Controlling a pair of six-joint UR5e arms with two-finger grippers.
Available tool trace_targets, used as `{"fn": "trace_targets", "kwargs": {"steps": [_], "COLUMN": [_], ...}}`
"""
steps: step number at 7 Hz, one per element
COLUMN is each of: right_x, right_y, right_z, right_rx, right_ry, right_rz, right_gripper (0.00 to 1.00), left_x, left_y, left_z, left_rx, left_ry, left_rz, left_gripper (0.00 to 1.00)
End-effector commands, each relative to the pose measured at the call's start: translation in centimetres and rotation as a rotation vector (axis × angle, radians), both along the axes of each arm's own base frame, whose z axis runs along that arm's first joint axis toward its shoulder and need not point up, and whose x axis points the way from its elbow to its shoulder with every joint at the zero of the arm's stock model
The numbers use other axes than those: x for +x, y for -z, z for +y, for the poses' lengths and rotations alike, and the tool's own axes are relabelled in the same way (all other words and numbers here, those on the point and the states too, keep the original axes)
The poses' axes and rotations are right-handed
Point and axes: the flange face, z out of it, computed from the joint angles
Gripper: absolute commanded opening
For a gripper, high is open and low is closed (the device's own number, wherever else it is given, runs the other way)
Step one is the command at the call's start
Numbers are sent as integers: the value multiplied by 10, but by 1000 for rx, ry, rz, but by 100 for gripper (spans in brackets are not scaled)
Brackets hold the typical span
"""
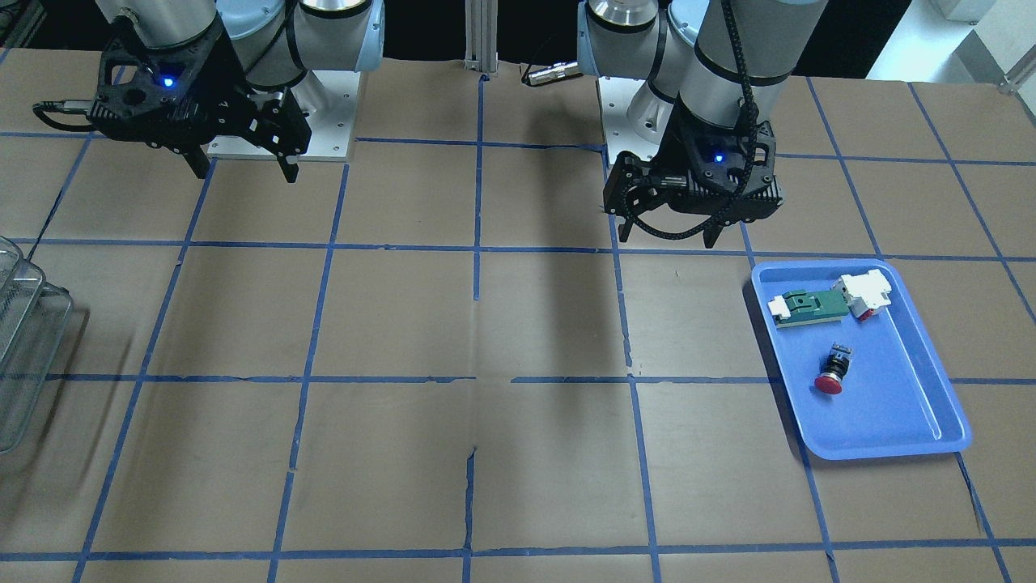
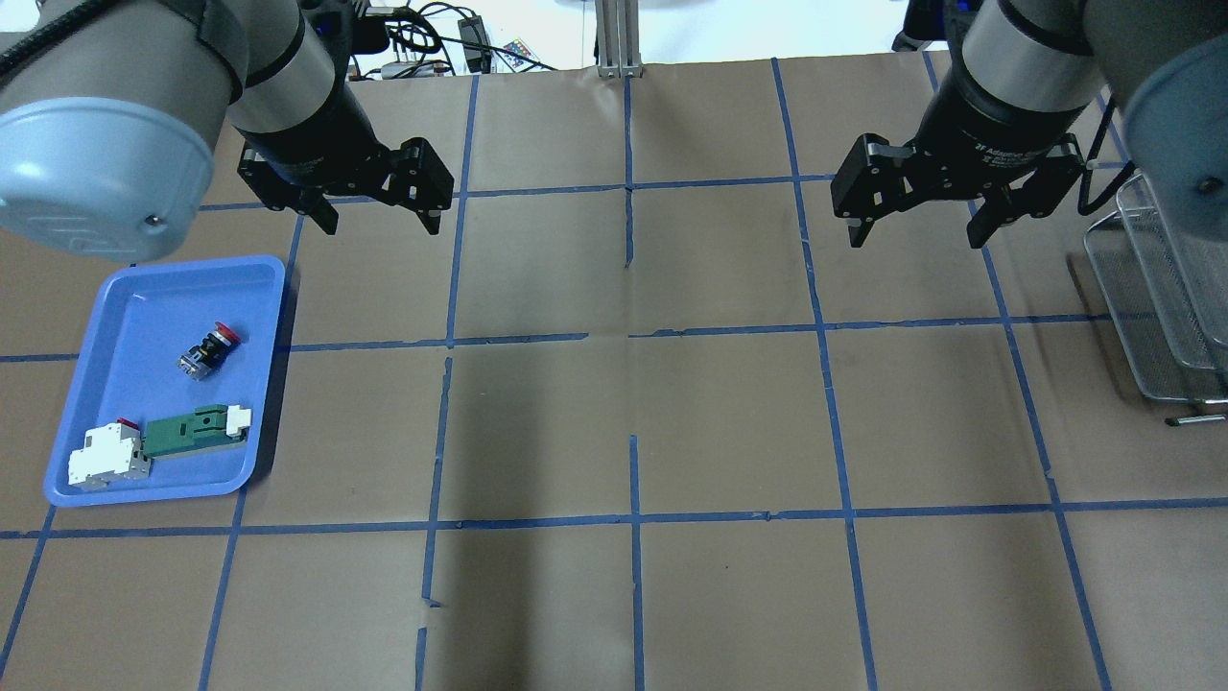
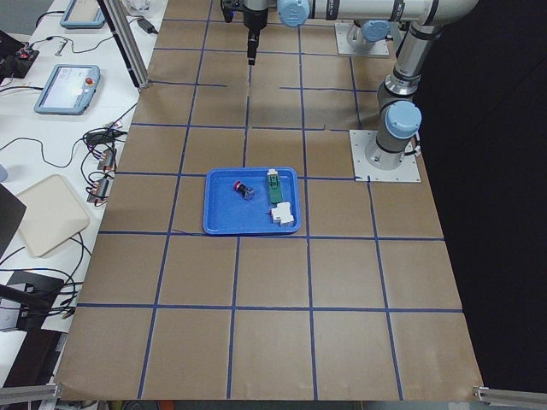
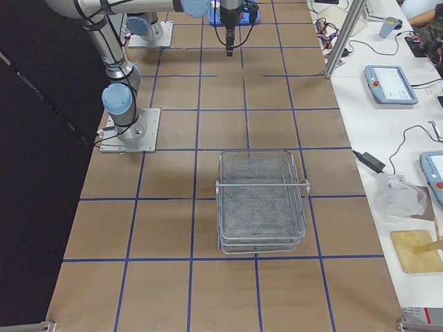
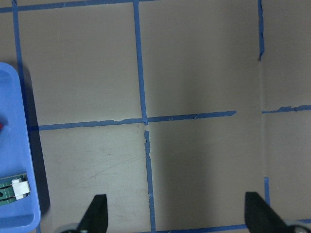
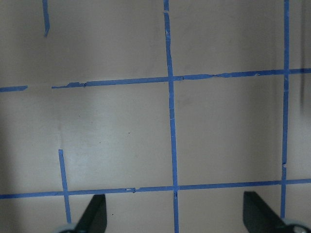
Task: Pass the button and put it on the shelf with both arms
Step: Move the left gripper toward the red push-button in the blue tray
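Note:
The button (image 2: 208, 348), with a red cap and black body, lies on its side in the blue tray (image 2: 115, 288); it also shows in the front view (image 1: 833, 370) and the left view (image 3: 242, 188). My left gripper (image 2: 381, 218) hangs open and empty above the table, beyond the tray; it shows in the front view (image 1: 667, 233) too. My right gripper (image 2: 919, 232) is open and empty, left of the wire shelf (image 2: 1166, 288). The shelf stands at the table's right edge (image 4: 261, 202) (image 1: 20, 340).
A green-and-white connector part (image 2: 163, 443) lies in the tray's near end, also in the front view (image 1: 830, 300). Blue tape lines grid the brown table. Both wrist views show bare table between open fingertips (image 5: 96, 208) (image 6: 95, 211); the tray edge (image 5: 19, 160) is at left in the left one.

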Motion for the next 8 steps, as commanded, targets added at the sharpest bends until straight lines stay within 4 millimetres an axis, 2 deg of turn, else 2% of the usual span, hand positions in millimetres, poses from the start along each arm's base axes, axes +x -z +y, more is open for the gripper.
{"fn": "trace_targets", "kwargs": {"steps": [1, 3, 4, 5, 6, 7, 8], "right_x": [-1, 0, 0, 2, 0, 1, 0], "right_y": [1, 1, 0, 3, 2, 1, 0], "right_z": [-1, 0, -1, -3, -3, -1, -1], "right_rx": [2, 2, 0, 11, 8, 9, 6], "right_ry": [1, -1, 2, 7, 12, 9, 9], "right_rz": [1, 1, -2, -52, -58, -48, -46], "right_gripper": [100, 100, 100, 100, 100, 100, 100], "left_x": [2, 10, 14, 40, 94, 140, 175], "left_y": [1, 20, 34, 41, 56, 73, 92], "left_z": [-1, -20, -26, -31, -40, -43, -44], "left_rx": [0, 12, 25, 41, 65, 77, 67], "left_ry": [14, 11, 84, 124, 99, 192, 271], "left_rz": [1, -1, -16, -23, -19, -16, -32], "left_gripper": [100, 100, 100, 100, 100, 100, 100]}}
